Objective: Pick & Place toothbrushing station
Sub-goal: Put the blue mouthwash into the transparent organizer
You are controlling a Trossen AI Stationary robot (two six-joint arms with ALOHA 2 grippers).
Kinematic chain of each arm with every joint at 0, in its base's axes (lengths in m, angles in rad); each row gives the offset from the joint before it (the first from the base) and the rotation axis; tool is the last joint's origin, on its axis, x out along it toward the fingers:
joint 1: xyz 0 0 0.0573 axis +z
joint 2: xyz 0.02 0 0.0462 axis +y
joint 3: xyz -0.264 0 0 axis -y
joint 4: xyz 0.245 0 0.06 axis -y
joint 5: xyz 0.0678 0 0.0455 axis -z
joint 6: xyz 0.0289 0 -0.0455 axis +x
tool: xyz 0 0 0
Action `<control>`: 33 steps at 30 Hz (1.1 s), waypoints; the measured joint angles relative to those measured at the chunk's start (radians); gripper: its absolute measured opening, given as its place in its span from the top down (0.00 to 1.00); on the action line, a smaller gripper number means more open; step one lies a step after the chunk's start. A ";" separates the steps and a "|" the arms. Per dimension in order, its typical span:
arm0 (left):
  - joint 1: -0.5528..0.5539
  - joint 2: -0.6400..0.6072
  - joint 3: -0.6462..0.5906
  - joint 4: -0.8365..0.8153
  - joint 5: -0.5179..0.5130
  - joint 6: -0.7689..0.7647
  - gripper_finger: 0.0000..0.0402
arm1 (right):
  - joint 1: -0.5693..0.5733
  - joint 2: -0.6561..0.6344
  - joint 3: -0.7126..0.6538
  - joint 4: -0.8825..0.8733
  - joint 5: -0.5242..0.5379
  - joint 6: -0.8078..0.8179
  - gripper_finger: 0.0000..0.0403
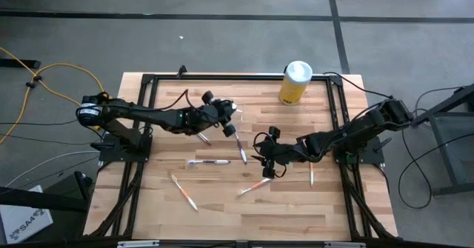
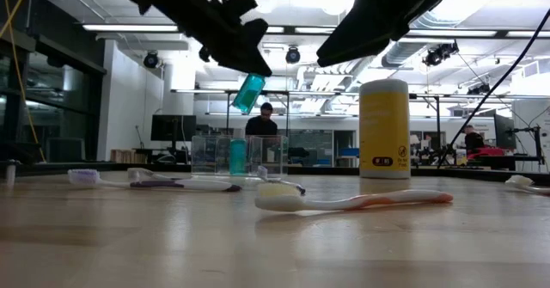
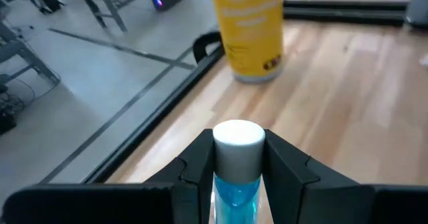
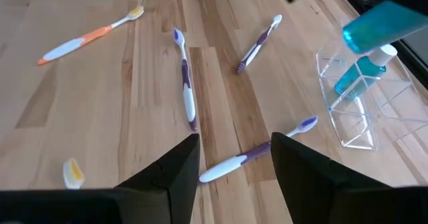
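Toothbrushing station [image 4: 358, 107] sits directly beneath left gripper [image 3: 239, 158] holding teal tube [image 3: 235, 184].

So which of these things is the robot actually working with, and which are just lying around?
In use:
- clear holder
- blue tube, gripped by left gripper
- right gripper, open, empty

Lying about:
- yellow canister
- purple toothbrushes
- orange toothbrush

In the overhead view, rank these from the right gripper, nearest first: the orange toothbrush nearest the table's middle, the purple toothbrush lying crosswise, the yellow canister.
From the right gripper:
1. Orange toothbrush, right beside it, toward the near edge.
2. Purple toothbrush, off toward the left arm's side.
3. Yellow canister, at the far edge.
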 joint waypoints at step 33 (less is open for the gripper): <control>0.140 0.041 -0.358 0.780 0.082 -0.006 0.78 | 0.000 0.000 -0.001 0.026 0.001 -0.002 0.57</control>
